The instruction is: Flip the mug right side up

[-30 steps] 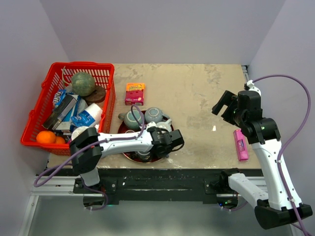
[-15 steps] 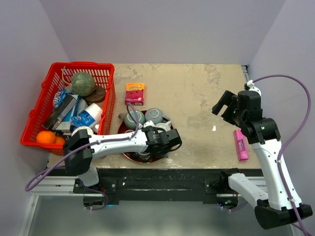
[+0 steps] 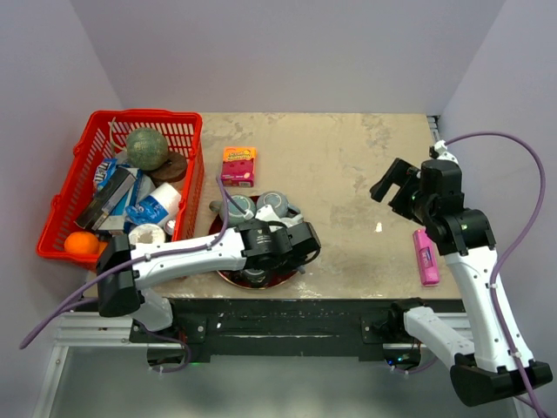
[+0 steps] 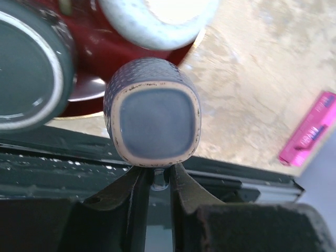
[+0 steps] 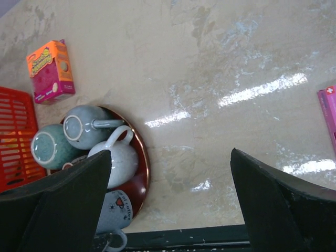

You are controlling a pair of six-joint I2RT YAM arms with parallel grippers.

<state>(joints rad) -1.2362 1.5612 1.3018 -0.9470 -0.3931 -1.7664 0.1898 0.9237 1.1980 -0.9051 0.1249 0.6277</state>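
My left gripper point(image 4: 160, 176) is shut on the handle of a blue-grey mug point(image 4: 152, 113). It holds the mug over the near rim of the dark red tray point(image 4: 97, 50), with the mug's flat base facing the wrist camera. In the top view the left gripper point(image 3: 294, 246) sits at the tray's point(image 3: 228, 277) right side. The right wrist view shows the mug point(image 5: 113, 210) from the side, with a heart and "coffee" print. My right gripper point(image 3: 393, 187) is open and empty, high above the table's right half point(image 5: 170, 155).
The tray also holds a grey mug point(image 5: 79, 126), a teal mug point(image 5: 50, 147) and a white pitcher point(image 5: 118, 155). An orange-pink box point(image 3: 238, 165) lies behind the tray. A red basket point(image 3: 144, 114) of groceries stands at the left. A pink box point(image 3: 426, 257) lies at the right edge.
My left arm's elbow has swung down and to the left, and its gripper has turned with the mug over the tray. The right arm has shifted only slightly.
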